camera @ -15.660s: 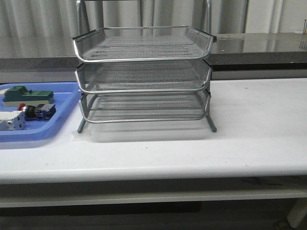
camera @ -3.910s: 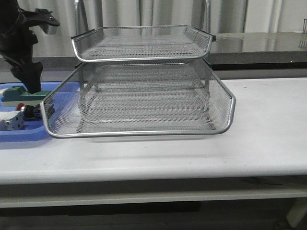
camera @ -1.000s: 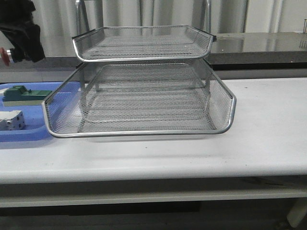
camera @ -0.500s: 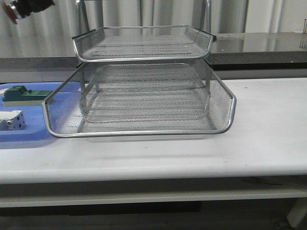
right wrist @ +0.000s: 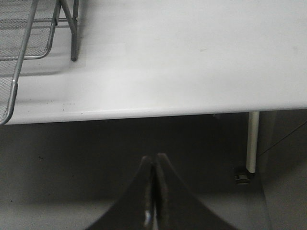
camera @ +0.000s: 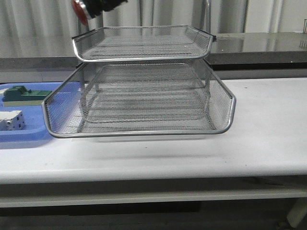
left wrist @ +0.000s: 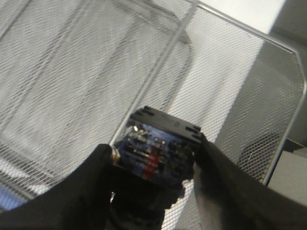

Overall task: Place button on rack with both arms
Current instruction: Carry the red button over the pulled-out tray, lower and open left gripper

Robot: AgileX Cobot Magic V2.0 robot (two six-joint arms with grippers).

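Observation:
The silver wire-mesh rack (camera: 144,76) stands mid-table, its middle tier (camera: 139,127) pulled out toward the front. My left gripper (camera: 98,5) is at the top edge of the front view, above the top tier's left front corner, shut on the button. The red cap (camera: 79,10) points left. In the left wrist view the fingers (left wrist: 96,177) clamp the button's blue-black rear block (left wrist: 156,151) above the rack's mesh (left wrist: 72,72). My right gripper (right wrist: 154,160) is shut and empty, held well above the table's height; it is out of the front view.
A flat blue tray (camera: 29,136) at the left holds a green block (camera: 24,95) and a white block (camera: 10,120). The white table's front edge (right wrist: 144,112) and a table leg (right wrist: 252,143) show in the right wrist view. A dark counter runs behind the rack.
My left gripper has carried the button up off the blue tray and to the right, from the far left to above the rack's top left corner. The rack has not moved.

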